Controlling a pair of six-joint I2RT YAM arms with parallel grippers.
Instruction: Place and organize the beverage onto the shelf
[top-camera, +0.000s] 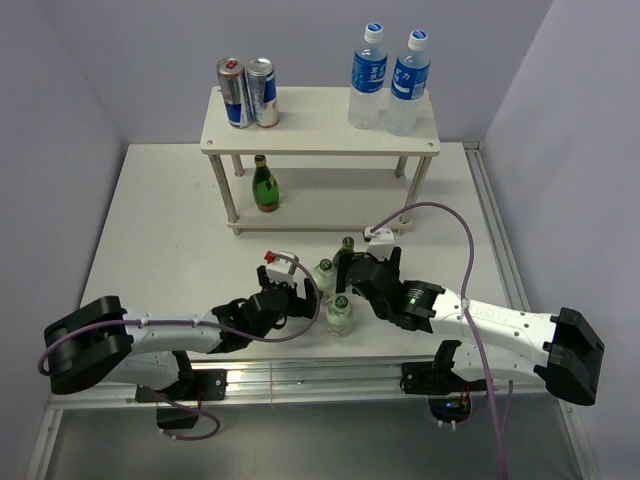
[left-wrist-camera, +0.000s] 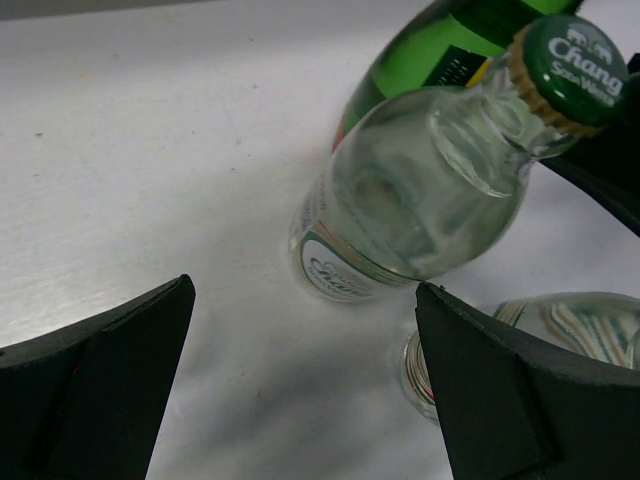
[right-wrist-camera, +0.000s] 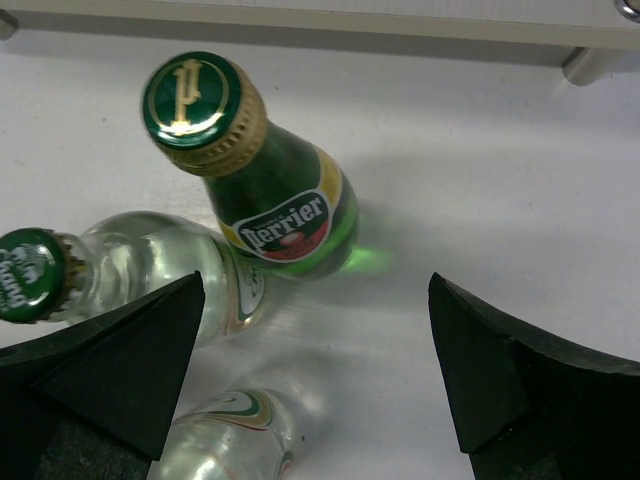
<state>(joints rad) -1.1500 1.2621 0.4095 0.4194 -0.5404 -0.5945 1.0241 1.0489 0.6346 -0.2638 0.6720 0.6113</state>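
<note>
Lighting bright, even, overhead. Soft shadow on worktop (left-wrist-camera: 150, 150) beside clear bottle (left-wrist-camera: 420, 190); mild glare on its glass (wrist-view bottom corners soft, out of focus).

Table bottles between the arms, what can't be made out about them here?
- Top view: the Perrier bottle shows only its upper part; the right arm covers the rest.
- Both wrist views: the nearest clear bottle is cut by frame edges and jaws; its cap is unseen there.
</note>
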